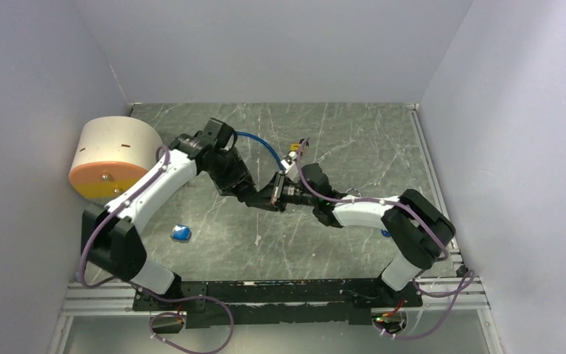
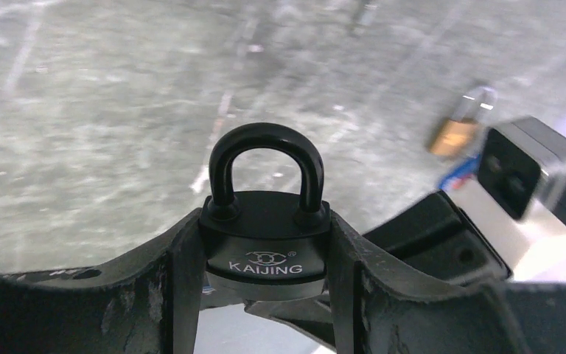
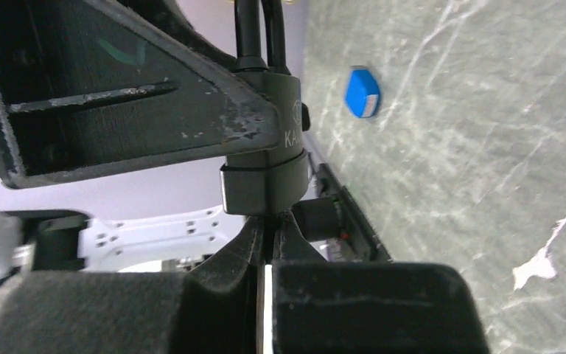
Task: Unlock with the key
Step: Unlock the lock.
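Where raised over bench (image 2: 81,110) centre, observe black padlock (image 2: 265,221) clamped between left fingers (image 2: 180,273), shackle seated; beneath it, right fingers (image 3: 372,306) pressed together on thin pale key (image 3: 267,310).

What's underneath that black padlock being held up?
The right arm's jaws, pinched together, meet the underside of the black padlock. A thin pale strip shows between them, presumably the key, but the keyhole itself is covered, so it can't be seen.

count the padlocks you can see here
2. A black padlock is clamped in the left claw. A brass padlock lies on the table beyond it. More could be hidden from these views.
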`<state>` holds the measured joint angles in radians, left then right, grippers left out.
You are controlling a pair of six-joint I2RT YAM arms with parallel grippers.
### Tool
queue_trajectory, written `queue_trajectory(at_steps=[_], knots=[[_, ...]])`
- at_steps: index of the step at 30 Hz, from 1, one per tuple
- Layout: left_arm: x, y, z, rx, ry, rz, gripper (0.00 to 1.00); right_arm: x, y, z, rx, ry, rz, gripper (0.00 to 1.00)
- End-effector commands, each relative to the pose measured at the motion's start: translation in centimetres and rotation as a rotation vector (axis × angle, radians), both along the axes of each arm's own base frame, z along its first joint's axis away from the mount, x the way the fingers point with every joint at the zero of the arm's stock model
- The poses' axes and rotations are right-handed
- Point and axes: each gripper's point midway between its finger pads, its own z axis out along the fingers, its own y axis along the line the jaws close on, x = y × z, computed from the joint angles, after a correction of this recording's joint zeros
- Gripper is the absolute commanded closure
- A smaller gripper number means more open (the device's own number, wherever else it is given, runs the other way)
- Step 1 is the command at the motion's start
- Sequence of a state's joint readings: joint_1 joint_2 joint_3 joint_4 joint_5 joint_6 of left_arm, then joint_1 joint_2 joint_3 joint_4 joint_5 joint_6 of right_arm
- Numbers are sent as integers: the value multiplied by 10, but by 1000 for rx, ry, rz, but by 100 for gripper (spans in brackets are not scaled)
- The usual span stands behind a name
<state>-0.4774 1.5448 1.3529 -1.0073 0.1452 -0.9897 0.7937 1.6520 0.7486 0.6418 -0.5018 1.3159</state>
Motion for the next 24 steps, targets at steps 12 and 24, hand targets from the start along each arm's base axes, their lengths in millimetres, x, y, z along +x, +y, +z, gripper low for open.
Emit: queue_trajectory(at_steps=[12,24], knots=[[-29,-76,178,-680,-691,-373,98,-17,-61,183,476,6,-79,100],[-46,-78,198,-606,-984,-776,97,-44,-122,193,-13,-666,-133,34]])
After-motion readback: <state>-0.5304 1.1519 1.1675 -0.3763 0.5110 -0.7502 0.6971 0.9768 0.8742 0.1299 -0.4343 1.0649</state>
